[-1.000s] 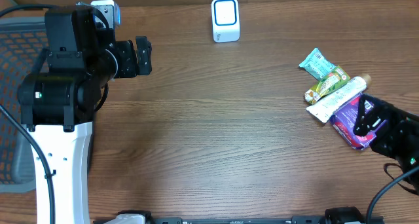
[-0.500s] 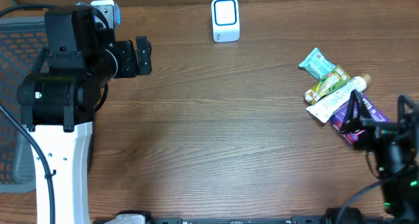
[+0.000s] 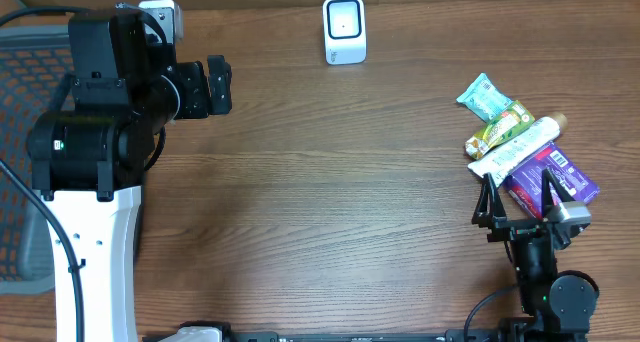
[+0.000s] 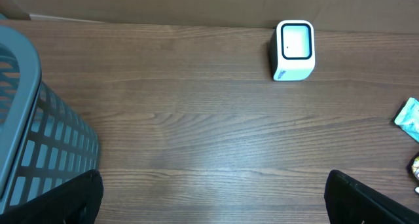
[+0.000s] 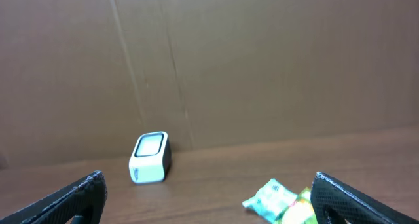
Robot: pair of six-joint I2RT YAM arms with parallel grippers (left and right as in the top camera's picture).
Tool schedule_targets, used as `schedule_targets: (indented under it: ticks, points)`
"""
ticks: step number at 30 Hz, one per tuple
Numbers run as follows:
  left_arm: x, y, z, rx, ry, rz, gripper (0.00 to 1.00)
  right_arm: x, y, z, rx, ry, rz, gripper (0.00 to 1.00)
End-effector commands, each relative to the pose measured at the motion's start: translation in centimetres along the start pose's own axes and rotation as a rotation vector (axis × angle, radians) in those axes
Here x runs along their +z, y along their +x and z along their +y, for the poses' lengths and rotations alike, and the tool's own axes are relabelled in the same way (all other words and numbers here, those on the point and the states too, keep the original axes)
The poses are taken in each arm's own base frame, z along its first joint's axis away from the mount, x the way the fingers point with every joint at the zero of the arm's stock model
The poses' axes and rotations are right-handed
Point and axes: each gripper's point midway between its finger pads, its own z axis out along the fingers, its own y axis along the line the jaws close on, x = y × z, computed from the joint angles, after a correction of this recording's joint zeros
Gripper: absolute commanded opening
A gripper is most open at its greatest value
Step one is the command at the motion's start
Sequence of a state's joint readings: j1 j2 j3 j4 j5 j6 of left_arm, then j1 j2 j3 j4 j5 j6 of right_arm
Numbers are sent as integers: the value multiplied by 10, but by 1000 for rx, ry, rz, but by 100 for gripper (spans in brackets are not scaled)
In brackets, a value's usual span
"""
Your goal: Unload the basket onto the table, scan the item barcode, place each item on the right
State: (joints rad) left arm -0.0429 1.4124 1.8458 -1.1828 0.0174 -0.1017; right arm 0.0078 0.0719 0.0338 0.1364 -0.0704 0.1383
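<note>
**Purple packet (image 3: 552, 177) lying on the bench, both end effectors wide open**

Using the white scanner (image 3: 344, 29) at the back of the bench (image 3: 330, 202) as my reference: the packet is well off to the scanner's right and closer to the front edge, lying flat with its barcode (image 3: 559, 163) facing up. A white tube (image 3: 515, 149) lies touching it on the scanner side. Next come a green-yellow packet (image 3: 498, 128) and a teal packet (image 3: 483, 95), each a bit nearer the scanner.

The right end effector (image 3: 518, 197) is on the front side of the packet, away from the scanner. Its fingers are spread with nothing between them. One finger looks like it overlaps the packet's edge from overhead, but I can't tell if it touches.

The left end effector (image 3: 222, 85) is well to the scanner's left, also spread and holding nothing. Its wrist camera looks straight at the scanner, with a grey basket (image 4: 39, 139) at the edge.
</note>
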Motion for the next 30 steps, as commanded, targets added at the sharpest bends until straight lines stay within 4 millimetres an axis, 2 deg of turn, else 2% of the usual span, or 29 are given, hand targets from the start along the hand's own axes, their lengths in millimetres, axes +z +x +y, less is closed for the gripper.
schedule_targets:
  ticks: [1, 3, 7, 30]
  points:
    - [0, -2, 2, 10, -8, -4, 100, -3, 12, -6, 15, 24, 19, 100]
    - [0, -2, 2, 10, -8, -4, 100, -4, 20, -7, 18, 31, 50, 100]
    - [0, -2, 2, 10, -8, -4, 99, -8, 49, -13, 29, 57, 169, 100]
    - [0, -2, 2, 10, -8, -4, 99, -8, 48, -13, 28, 55, 164, 100]
